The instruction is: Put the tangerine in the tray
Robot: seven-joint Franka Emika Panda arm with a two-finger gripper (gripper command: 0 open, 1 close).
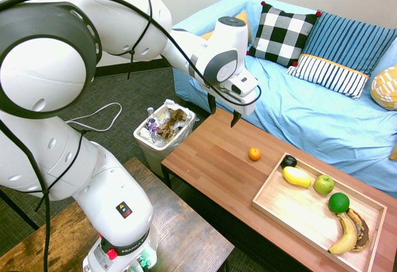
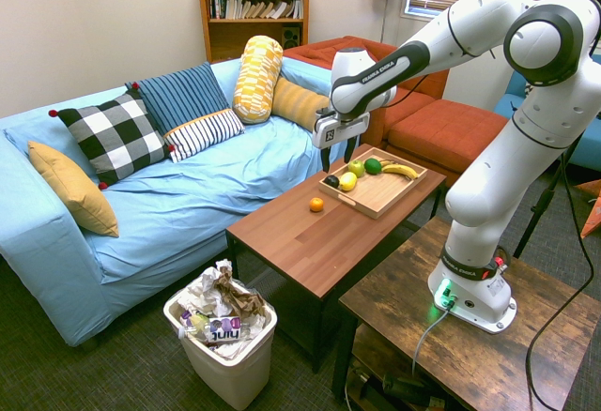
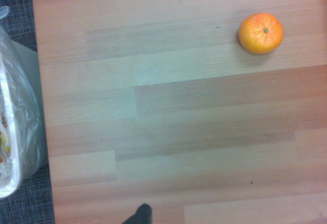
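Hovering with fingers spread and empty, the gripper (image 1: 223,112) hangs above the table (image 1: 211,160), where the tangerine (image 1: 254,154), lying just outside the tray (image 1: 273,205), could roll away if nudged off-centre.

A low rectangular coffee table (image 1: 217,160) with a reddish-brown wood-plank top is seen in front of the sofa. Two things are carried directly on its top. A tangerine (image 1: 254,154) is set alone on the bare wood, near the middle of the top and just beside the tray without touching it. A pale wooden tray (image 1: 291,213) with low rims is laid at one end of the top, holding several fruits.
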